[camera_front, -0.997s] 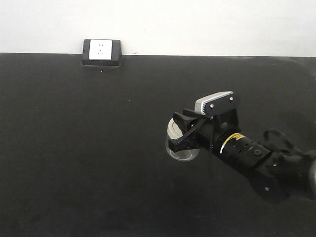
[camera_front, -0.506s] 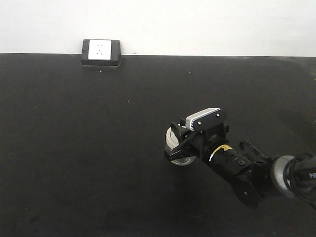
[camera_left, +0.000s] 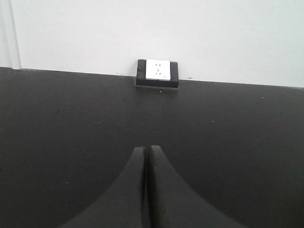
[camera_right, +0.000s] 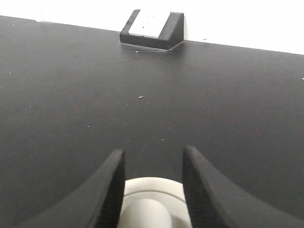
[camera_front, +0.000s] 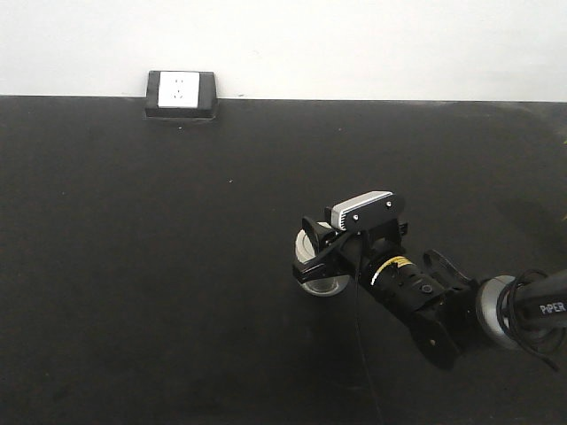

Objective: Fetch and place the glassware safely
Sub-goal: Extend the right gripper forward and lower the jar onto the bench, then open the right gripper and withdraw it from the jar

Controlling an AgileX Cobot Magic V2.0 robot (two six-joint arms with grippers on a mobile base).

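Releasing glass jar (camera_front: pixel 321 276) by off-white lid (camera_right: pixel 151 204), right gripper (camera_front: pixel 312 257) leaves fragile load standing on table (camera_front: pixel 133 266); left gripper (camera_left: pixel 145 190) clenched, idle.

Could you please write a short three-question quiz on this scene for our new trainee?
1. True or false: the right gripper has its fingers on either side of the jar's off-white lid.
2. How do the left gripper jaws stand? A) wide apart B) closed together, empty C) closed on the jar
3. What sits at the far edge of the black table, against the wall?

Key: 1 true; 2 B; 3 a black-framed white power socket.
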